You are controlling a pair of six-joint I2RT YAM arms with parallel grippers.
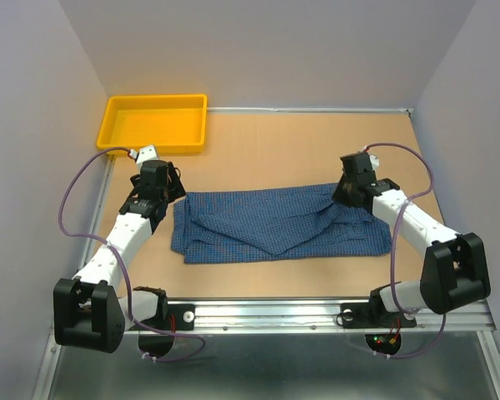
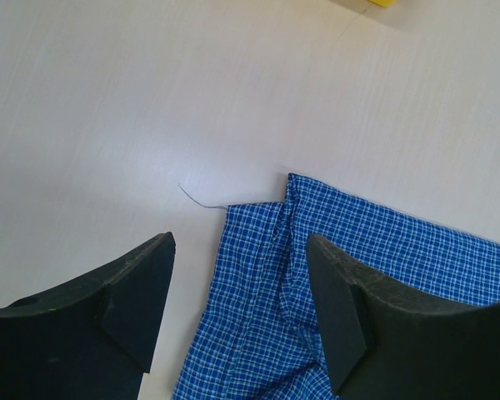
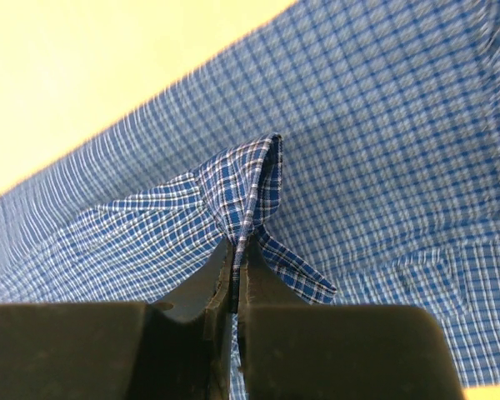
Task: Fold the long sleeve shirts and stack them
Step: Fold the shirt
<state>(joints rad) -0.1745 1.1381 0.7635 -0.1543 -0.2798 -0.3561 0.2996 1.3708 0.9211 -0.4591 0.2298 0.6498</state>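
Showed a blue checked shirt [image 1: 275,223] rumpled lengthwise across the table [image 1: 275,150]. Had the right gripper [image 3: 236,250] clamped on a raised fold near its right end, and the left gripper [image 2: 237,250] spread wide, empty, seemingly hovering over the left edge.

On the shirt [image 1: 275,225], seen from above, collar and buttons are too small to tell; the right hand [image 1: 343,198] covers its own fingertips there.

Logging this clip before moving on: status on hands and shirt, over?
Left hand open over corner of shirt. Right hand shut on a pinched fold of cloth. Shirt rumpled, partly folded. Yellow tray well apart.
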